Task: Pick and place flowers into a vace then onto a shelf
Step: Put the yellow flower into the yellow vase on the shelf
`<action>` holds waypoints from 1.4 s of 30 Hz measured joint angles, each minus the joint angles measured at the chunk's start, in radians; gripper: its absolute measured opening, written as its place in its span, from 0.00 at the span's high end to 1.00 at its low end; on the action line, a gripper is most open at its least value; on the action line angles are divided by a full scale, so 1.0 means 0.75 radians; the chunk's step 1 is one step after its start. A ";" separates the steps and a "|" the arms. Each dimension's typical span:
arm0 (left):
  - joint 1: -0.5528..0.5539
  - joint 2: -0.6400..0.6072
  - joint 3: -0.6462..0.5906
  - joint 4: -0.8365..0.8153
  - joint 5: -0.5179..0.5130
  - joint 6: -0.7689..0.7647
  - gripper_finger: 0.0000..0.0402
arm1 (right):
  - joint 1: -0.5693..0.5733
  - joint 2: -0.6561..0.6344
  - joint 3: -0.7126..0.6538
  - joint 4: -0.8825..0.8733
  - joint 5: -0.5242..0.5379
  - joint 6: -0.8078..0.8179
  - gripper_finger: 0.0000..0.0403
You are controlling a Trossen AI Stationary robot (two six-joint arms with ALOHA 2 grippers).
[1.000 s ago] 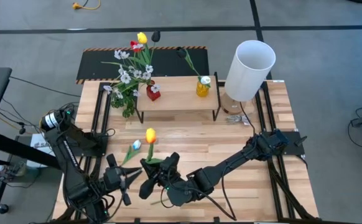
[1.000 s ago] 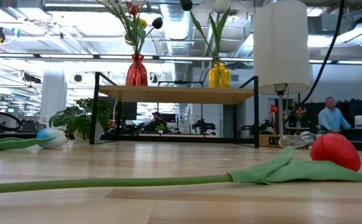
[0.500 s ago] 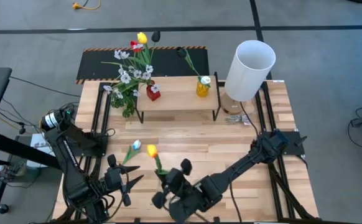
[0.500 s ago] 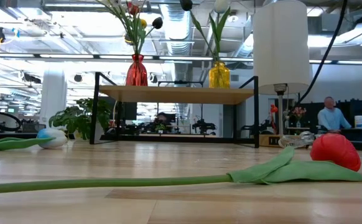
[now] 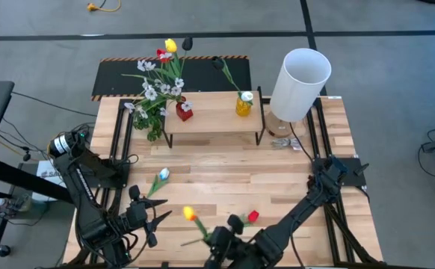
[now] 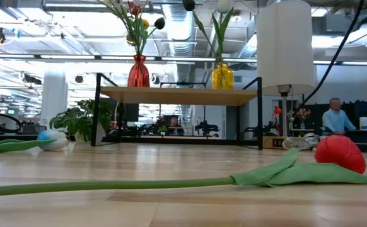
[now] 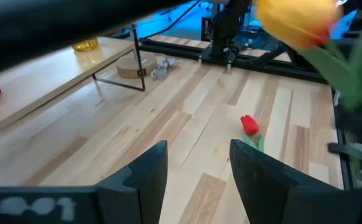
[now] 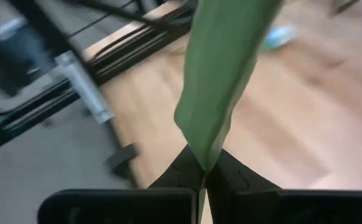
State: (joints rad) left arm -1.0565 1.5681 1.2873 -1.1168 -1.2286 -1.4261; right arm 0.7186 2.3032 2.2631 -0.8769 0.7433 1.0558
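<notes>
My right gripper [image 8: 204, 167], jaws pinched on the yellow tulip [image 5: 189, 214]; left gripper [image 7: 196, 168] spread, empty; I lower it stem-down, fast.

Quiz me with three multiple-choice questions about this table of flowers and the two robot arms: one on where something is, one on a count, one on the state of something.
1. Where does the red tulip lie?
A. On the tabletop
B. In the red vase
C. On the shelf

2. How many vases stand on the shelf?
A. One
B. Two
C. Four

3. What is the right gripper doing?
A. Hanging open over the lamp
B. Its jaws are shut on the yellow tulip's stem
C. Holding the yellow vase

Answers:
1. A, the high view shows it flat on the wood near the front edge.
2. B, a red vase and a yellow vase.
3. B, the right wrist view shows the jaws pinching the green stem, and the yellow tulip sits above that gripper.
</notes>
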 joint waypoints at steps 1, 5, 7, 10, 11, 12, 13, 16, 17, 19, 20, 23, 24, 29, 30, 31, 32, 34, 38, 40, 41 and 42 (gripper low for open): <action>0.000 0.000 0.000 -0.001 0.008 0.000 0.59 | 0.000 0.000 0.000 0.046 -0.059 -0.025 1.00; 0.000 0.000 0.000 -0.062 0.052 -0.004 0.59 | -0.006 -0.001 0.000 0.256 -0.307 -0.141 1.00; 0.000 0.000 0.000 -0.121 0.090 -0.036 0.59 | -0.012 -0.001 0.000 0.359 -0.427 -0.185 1.00; -0.008 0.000 0.000 -0.218 0.168 -0.100 0.59 | -0.013 -0.001 0.000 0.551 -0.601 -0.228 1.00; -0.015 0.000 0.000 -0.249 0.189 -0.121 0.59 | -0.013 -0.001 0.000 0.628 -0.652 -0.245 1.00; -0.022 0.000 0.000 -0.275 0.205 -0.144 0.59 | -0.013 -0.001 0.000 0.708 -0.697 -0.262 1.00; -0.031 0.000 0.000 -0.297 0.217 -0.166 0.59 | -0.013 -0.001 0.000 0.785 -0.724 -0.286 1.00; -0.061 0.000 0.000 -0.344 0.233 -0.226 0.59 | -0.007 -0.002 0.000 0.974 -0.740 -0.411 1.00; -0.073 0.000 0.000 -0.350 0.232 -0.245 0.59 | -0.007 -0.002 0.000 1.032 -0.734 -0.470 1.00; -0.094 0.000 0.000 -0.351 0.232 -0.277 0.59 | -0.009 -0.001 0.034 1.091 -0.709 -0.608 1.00; -0.101 0.000 0.000 -0.348 0.232 -0.291 0.59 | -0.013 -0.001 0.065 1.097 -0.694 -0.683 1.00; -0.112 0.001 0.000 -0.340 0.232 -0.335 0.59 | -0.028 -0.008 0.128 1.128 -0.613 -0.920 1.00; -0.116 0.002 0.000 -0.339 0.231 -0.347 0.59 | -0.036 -0.027 0.116 1.171 -0.580 -1.007 1.00; -0.120 0.003 0.000 -0.333 0.231 -0.372 0.59 | -0.039 -0.141 0.110 1.161 -0.292 -1.419 1.00; -0.120 0.003 0.000 -0.333 0.231 -0.373 0.59 | -0.036 -0.171 0.110 1.156 -0.213 -1.500 1.00; -0.120 0.003 0.000 -0.334 0.231 -0.373 0.59 | -0.035 -0.195 0.112 1.156 -0.126 -1.574 1.00; -0.120 0.003 0.000 -0.333 0.230 -0.373 0.59 | -0.035 -0.220 0.113 1.157 -0.041 -1.635 1.00; -0.120 0.003 0.000 -0.334 0.230 -0.371 0.59 | -0.036 -0.269 0.112 1.149 0.141 -1.743 1.00; -0.120 0.004 0.000 -0.338 0.184 -0.370 0.59 | -0.069 -0.376 0.112 1.151 0.442 -1.891 1.00; -0.120 0.004 0.000 -0.344 0.153 -0.366 0.59 | -0.099 -0.426 0.112 1.156 0.507 -1.957 1.00; -0.119 0.004 0.000 -0.349 0.141 -0.366 0.59 | -0.118 -0.449 0.112 1.154 0.525 -1.989 1.00; -0.115 0.004 0.000 -0.354 0.130 -0.366 0.59 | -0.139 -0.468 0.112 1.153 0.539 -2.022 1.00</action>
State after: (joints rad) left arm -1.1429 1.5707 1.2873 -1.3822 -1.1310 -1.7004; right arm 0.6144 1.9520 2.3474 -0.0120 1.1474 -0.4607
